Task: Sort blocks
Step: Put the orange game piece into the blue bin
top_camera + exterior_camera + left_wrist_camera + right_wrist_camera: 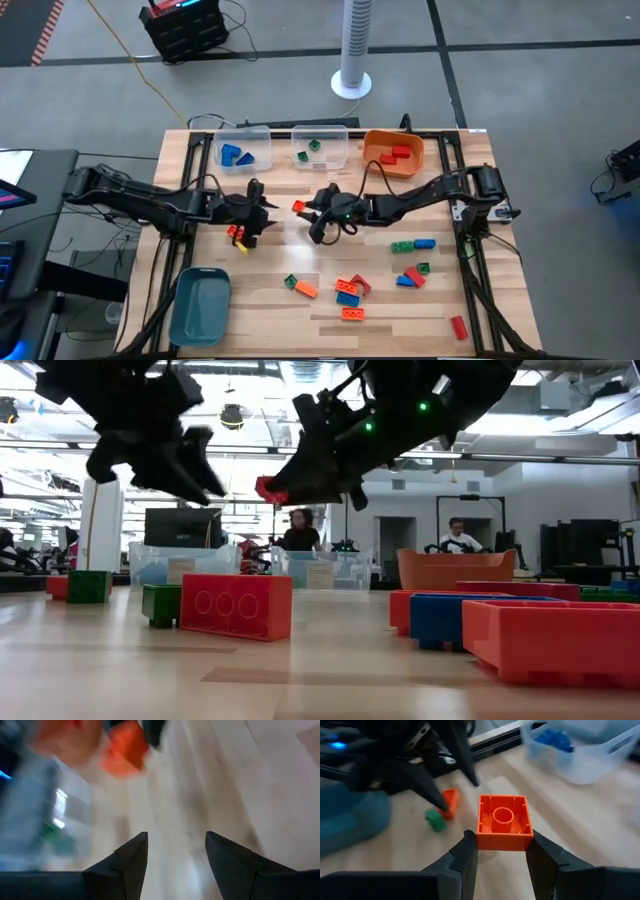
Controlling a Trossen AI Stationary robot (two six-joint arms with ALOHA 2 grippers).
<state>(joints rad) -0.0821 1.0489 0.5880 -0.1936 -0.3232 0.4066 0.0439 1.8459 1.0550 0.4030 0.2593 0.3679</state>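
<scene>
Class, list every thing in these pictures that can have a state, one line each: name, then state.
right gripper: above mid-table, shut on an orange block, lifted.
left gripper: open, empty, raised beside it.
orange bin: holds red blocks.
left clear bin: holds blue blocks.
middle clear bin: holds green blocks.
teal bin: empty.
loose blocks: unsorted on the table.

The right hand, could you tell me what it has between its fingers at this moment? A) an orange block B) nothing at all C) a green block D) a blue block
A: in the right wrist view the right hand has its fingers closed on the sides of a hollow orange block, lifted above the table.
</scene>
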